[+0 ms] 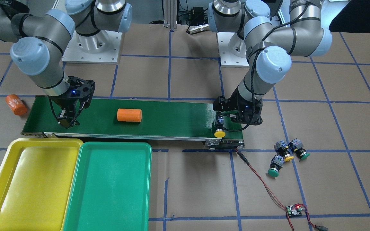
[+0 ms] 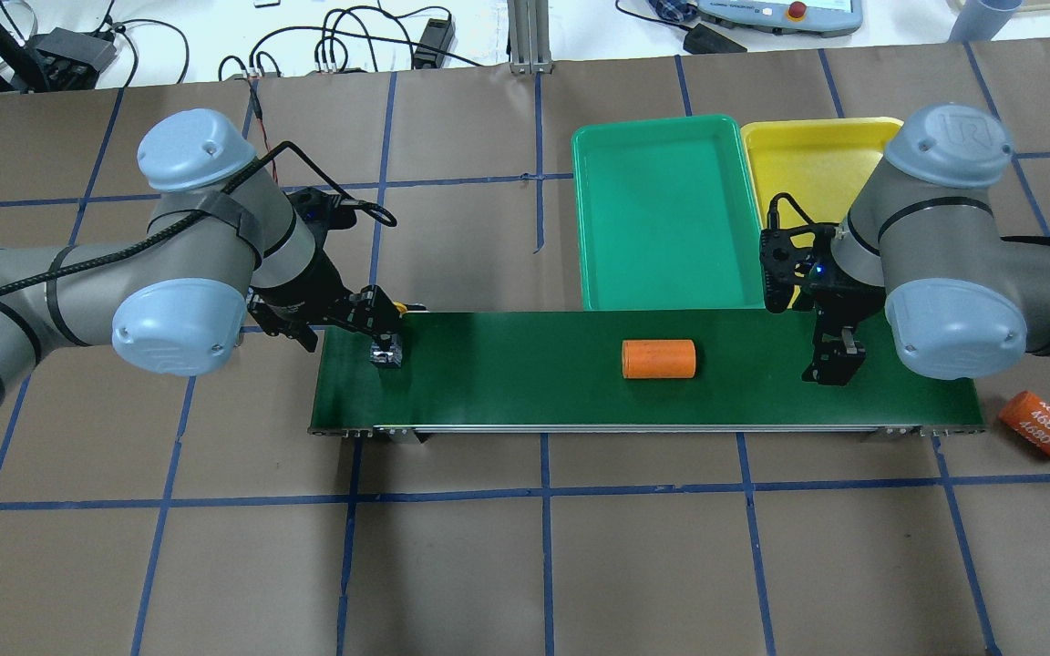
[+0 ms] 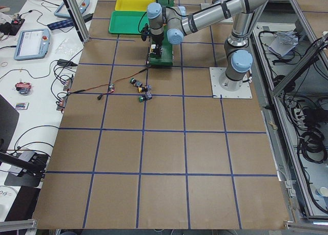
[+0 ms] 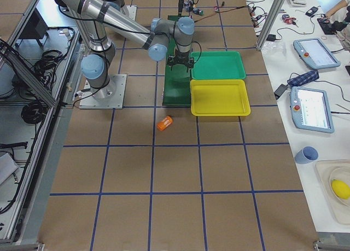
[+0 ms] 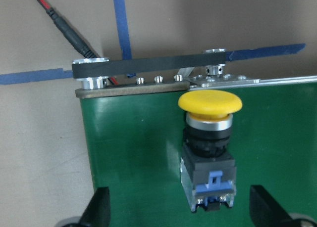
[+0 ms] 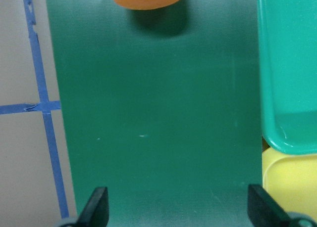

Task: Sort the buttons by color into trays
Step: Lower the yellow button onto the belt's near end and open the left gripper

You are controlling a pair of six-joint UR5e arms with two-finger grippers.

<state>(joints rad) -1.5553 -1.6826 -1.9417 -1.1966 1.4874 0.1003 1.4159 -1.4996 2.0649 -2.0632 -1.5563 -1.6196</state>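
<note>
Looking first at the belt's end, found a yellow button [image 5: 209,138] lying on its side on the conveyor belt [image 5: 138,153], directly under the left gripper [image 5: 181,212]. Saw that pincer spread wide, with fingers [image 5: 101,207] well clear on either side, touching nothing and gripping nothing. Noted the long axis running across the belt's width, cap at the operators' edge, base toward the robot. Recorded a round yellow mushroom cap, silver collar, black body and grey base with a blue clip. Counted three more on the table near that belt end: second yellow button [image 1: 284,152], green button [image 1: 300,150], other green button [image 1: 275,166]. Found right gripper [image 6: 178,212] likewise wide open over bare belt, empty, near an orange cylinder [image 1: 129,115]. Logged yellow tray [image 1: 30,186] and green tray [image 1: 108,189] side by side, just beside the belt's other end.
</note>
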